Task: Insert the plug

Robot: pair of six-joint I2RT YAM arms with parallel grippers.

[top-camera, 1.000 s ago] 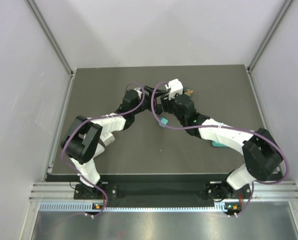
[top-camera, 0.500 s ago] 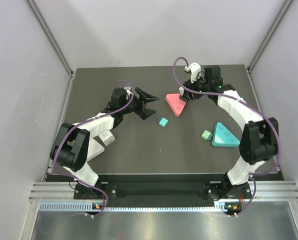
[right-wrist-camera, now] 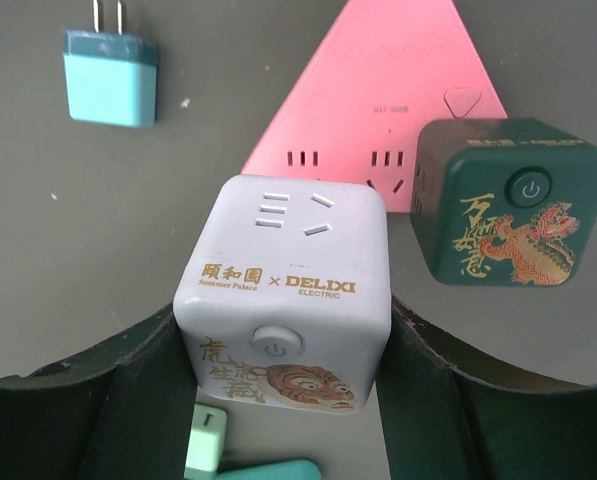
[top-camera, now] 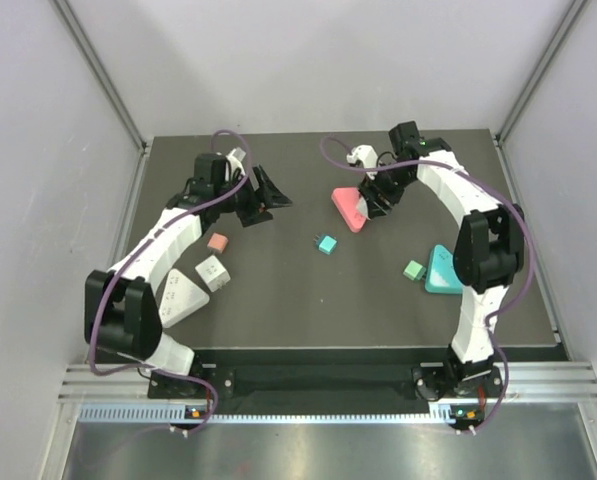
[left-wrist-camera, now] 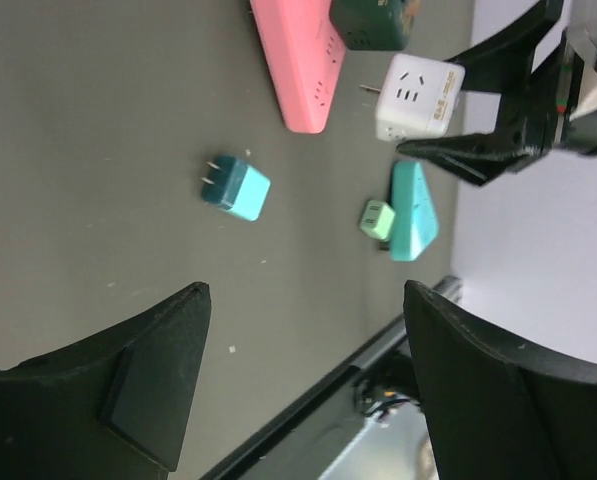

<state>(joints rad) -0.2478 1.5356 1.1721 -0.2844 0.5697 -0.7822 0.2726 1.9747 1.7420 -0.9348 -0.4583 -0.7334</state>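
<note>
Holdings, one table [top-camera: 278, 320]. We count two grippers. The right gripper [right-wrist-camera: 283, 340] is clamped on the task's white cube plug [right-wrist-camera: 283, 270], one finger on each side, and the cube's prongs show in the left wrist view. The left gripper [left-wrist-camera: 303, 300] stands wide apart with nothing between its fingers. We count three triangular power strips. The pink strip [right-wrist-camera: 378, 110] is just past the held cube. The teal strip [top-camera: 446, 270] is well behind the right gripper, toward its arm's base. The white strip [top-camera: 178, 297] is well behind the left gripper. We count two more cubes. The dark green cube [right-wrist-camera: 513, 200] sits against the pink strip's edge, just beside the held cube. The plain white cube [top-camera: 213, 272] touches the white strip. We count three small pieces. The teal plug [left-wrist-camera: 236, 187] lies ahead of the left gripper with its prongs showing. The green piece [top-camera: 413, 269] lies beside the teal strip. The pink piece [top-camera: 217, 242] lies below the left gripper's wrist.
</note>
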